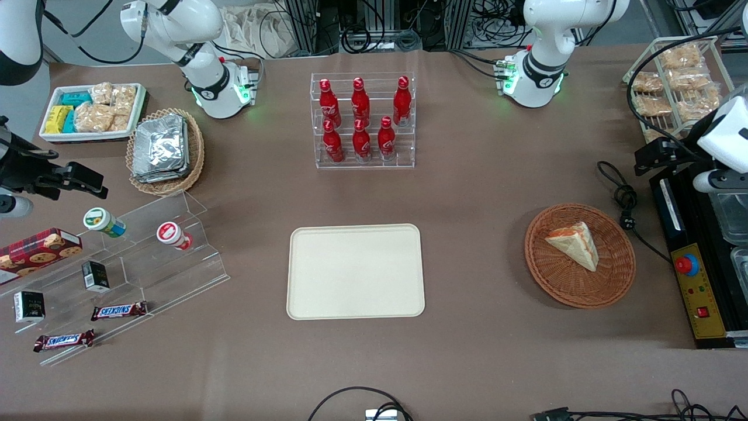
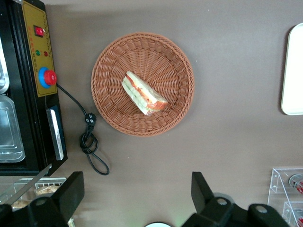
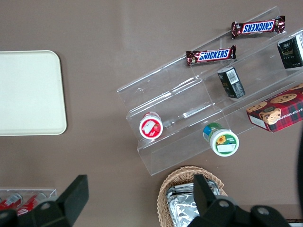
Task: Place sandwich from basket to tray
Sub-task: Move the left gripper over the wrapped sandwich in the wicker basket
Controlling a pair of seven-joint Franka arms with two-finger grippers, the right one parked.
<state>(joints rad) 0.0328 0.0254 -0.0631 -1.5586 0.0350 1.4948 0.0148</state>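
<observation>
One sandwich (image 1: 574,244) in basket (image 1: 608,289); tray (image 1: 355,271) bare.
Claw (image 2: 137,198) released, high above surface, near basket.

The left arm's tool (image 2: 137,196) hangs high above the table; its fingers (image 2: 71,191) spread wide, holding nothing.

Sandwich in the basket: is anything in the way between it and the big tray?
Nothing visible. The sandwich lies alone in the basket, and only bare table separates it from the tray. The gripper hangs open above the table beside the basket, with nothing between it and the sandwich.
</observation>
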